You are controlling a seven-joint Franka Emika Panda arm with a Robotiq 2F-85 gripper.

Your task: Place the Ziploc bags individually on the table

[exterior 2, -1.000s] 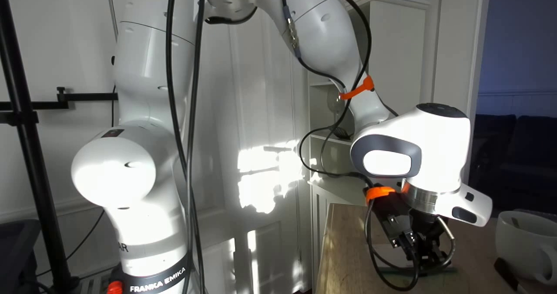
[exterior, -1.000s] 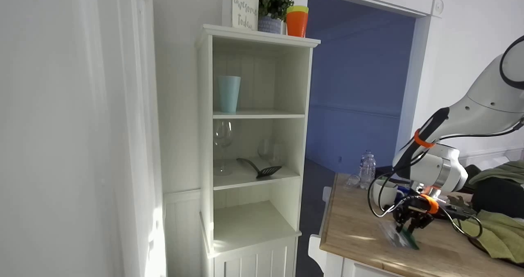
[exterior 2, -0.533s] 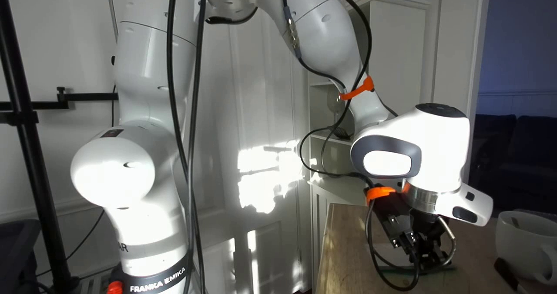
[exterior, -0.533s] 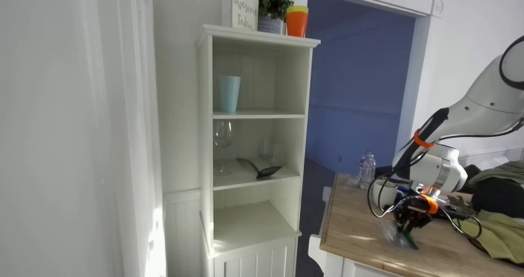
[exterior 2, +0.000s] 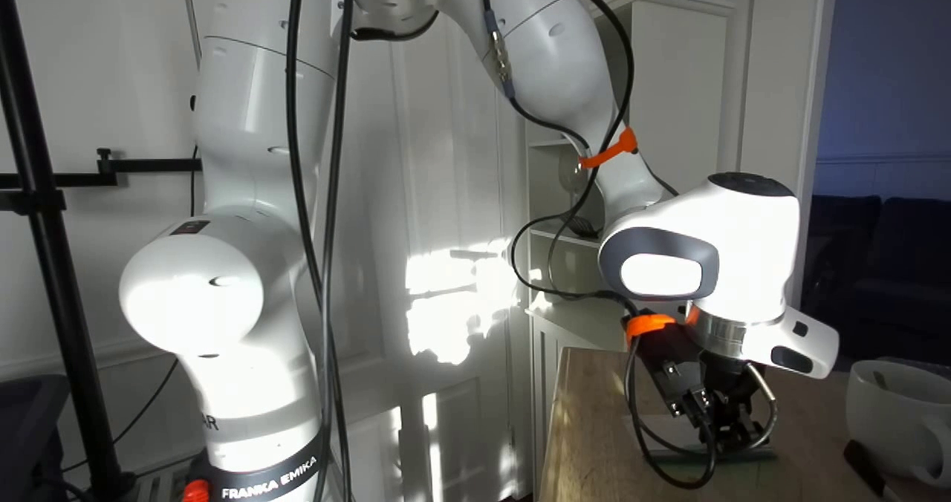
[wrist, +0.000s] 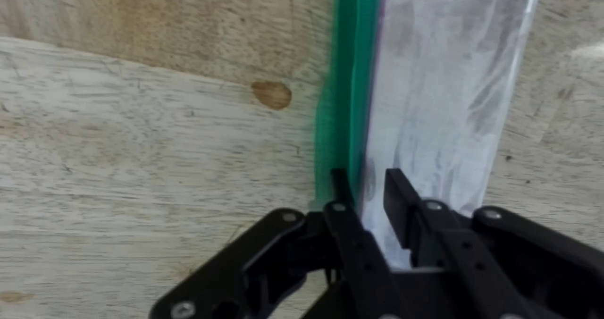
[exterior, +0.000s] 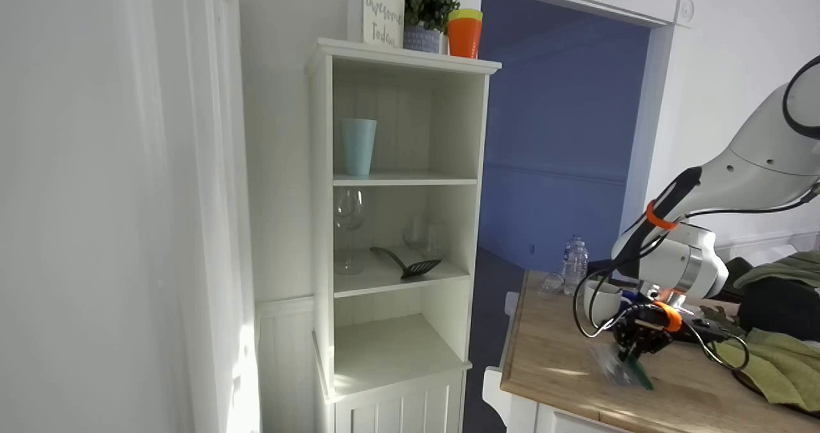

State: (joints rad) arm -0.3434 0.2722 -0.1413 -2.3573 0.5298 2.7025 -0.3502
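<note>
A Ziploc bag with a clear body (wrist: 448, 83) and a green zip strip (wrist: 347, 50) lies on the wooden table (wrist: 141, 144) in the wrist view. The green strip shows overlapping layers; I cannot tell how many bags there are. In an exterior view the clear plastic (exterior: 608, 366) and green strip (exterior: 640, 376) lie under the gripper (exterior: 629, 355). In the wrist view my gripper (wrist: 364, 172) is partly open, with its left finger over the green strip and its right finger over the clear part. The bag shows between the fingers. The gripper's body hides the bag's near end.
A white mug (exterior 2: 895, 413) stands beside the gripper, with a dark object (exterior 2: 863, 466) by it. Water bottles (exterior: 575, 269) stand at the table's far corner. Olive cloth (exterior: 785, 369) and dark bags lie at the right. A white shelf unit (exterior: 403, 382) stands apart from the table.
The fingers have come closer together than one second ago. The gripper has shifted a little to the left in both exterior views.
</note>
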